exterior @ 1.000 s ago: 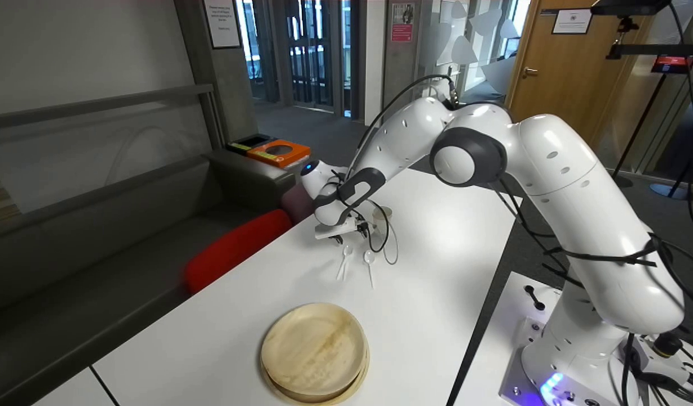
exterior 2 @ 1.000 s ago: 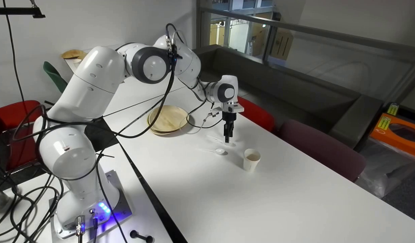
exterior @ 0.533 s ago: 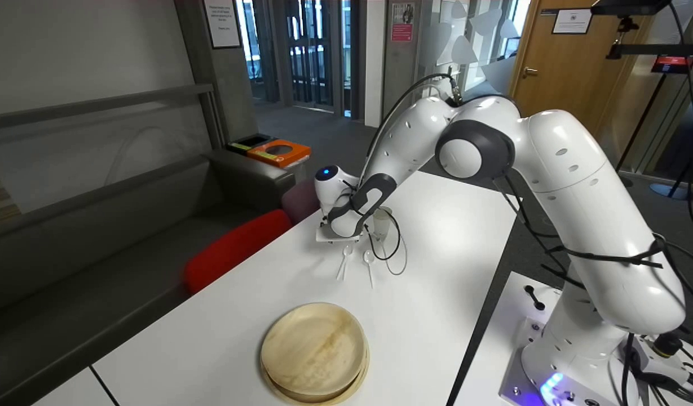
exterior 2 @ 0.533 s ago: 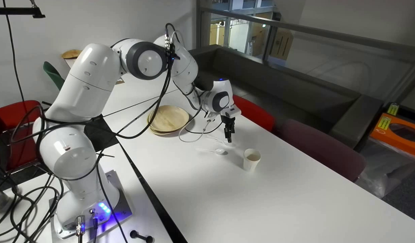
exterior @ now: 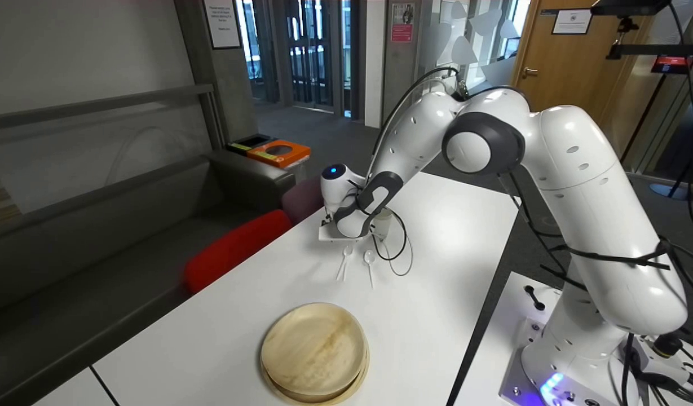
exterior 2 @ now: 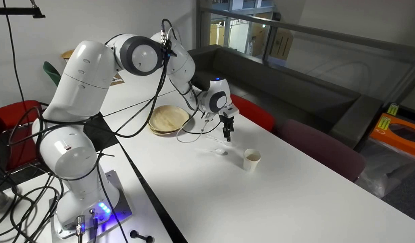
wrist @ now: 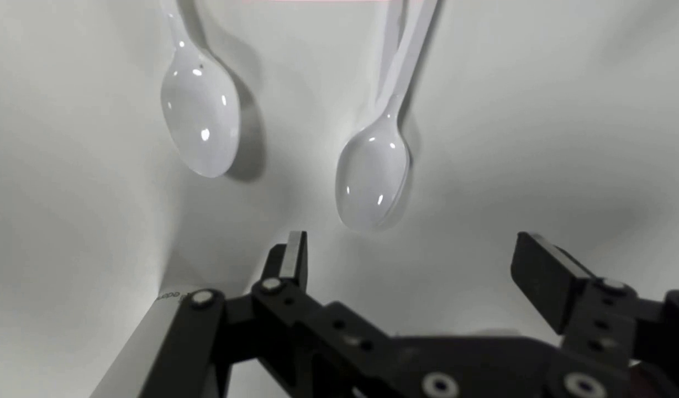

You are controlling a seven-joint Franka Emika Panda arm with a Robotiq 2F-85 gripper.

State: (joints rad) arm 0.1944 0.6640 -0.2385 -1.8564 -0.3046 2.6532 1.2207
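While one tool point(wrist: 412, 254) gapes | spoon handles point(wrist: 411, 52): three | cup point(exterior 2: 251, 161): one

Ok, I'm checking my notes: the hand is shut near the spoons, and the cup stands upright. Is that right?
Not shut: in the wrist view the hand is open. It is near the spoons, and the cup stands upright.

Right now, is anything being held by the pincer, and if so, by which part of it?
Nothing is held: the pincer stands open, and the nearest spoon lies on the table.
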